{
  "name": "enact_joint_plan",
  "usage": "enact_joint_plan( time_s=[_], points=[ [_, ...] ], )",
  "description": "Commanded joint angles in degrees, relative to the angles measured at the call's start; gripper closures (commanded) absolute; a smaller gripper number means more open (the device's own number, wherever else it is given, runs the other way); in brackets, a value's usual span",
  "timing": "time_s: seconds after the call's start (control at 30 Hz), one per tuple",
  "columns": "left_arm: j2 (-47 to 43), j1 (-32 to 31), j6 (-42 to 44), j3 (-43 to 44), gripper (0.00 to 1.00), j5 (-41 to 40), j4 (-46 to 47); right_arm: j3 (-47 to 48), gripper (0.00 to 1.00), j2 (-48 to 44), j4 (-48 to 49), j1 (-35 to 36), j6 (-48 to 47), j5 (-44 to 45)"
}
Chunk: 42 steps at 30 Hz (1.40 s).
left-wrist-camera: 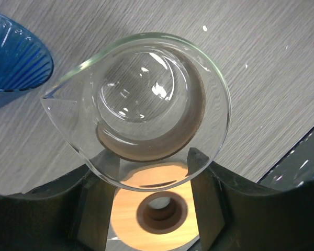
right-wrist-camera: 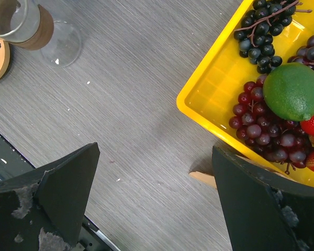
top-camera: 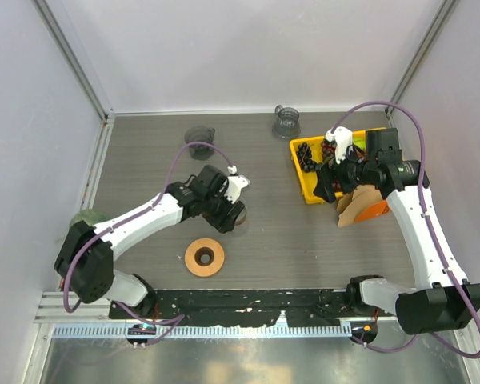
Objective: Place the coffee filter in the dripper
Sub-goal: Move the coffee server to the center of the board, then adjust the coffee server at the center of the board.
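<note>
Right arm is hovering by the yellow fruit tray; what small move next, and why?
Probably shift the open right gripper toward the brown paper coffee filters in the orange holder: its jaws are empty over the grey table, and no filter has been picked yet.

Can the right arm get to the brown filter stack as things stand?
Probably yes. The right gripper is open close by the brown filters, with nothing visible between them; the yellow tray sits tight alongside.
</note>
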Motion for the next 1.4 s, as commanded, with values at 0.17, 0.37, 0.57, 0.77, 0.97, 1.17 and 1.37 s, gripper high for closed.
enact_joint_plan(
  time_s=[0.17, 0.37, 0.57, 0.77, 0.97, 1.17, 1.37],
  points=[
    [4.06, -7.25, -20.62, 4.16, 0.38, -5.80, 9.76, -0.93, 0.05, -2.25, 0.54, -0.51, 1.01, 0.34],
    [5.21, -10.07, -24.41, 5.48, 0.15, -7.12, 11.44, -0.84, 0.04, -2.25, -0.08, -0.51, 0.75, 0.61],
    [-3.03, -10.07, -16.88, 0.13, 0.01, -1.68, 11.26, -0.31, 0.04, -1.55, -0.08, -0.51, -0.04, -1.85],
    [-18.50, -2.02, -3.25, -4.35, 0.00, 14.72, -1.55, 0.48, 0.05, -0.05, -1.04, -0.60, -1.10, -4.84],
    [-21.77, 16.27, 15.30, -4.98, 0.00, 32.87, -19.74, -0.05, 0.05, 3.10, 2.11, 1.07, 4.08, -9.59],
    [-15.46, 31.66, 15.84, -3.49, 0.10, 41.03, -23.70, 1.01, 0.04, 6.10, 2.91, 10.55, 3.39, -6.78],
    [-12.89, 39.67, 7.86, -3.66, 0.17, 45.27, -19.25, -1.62, 0.05, 6.28, 11.41, 24.79, 6.79, 14.45]
  ],
)
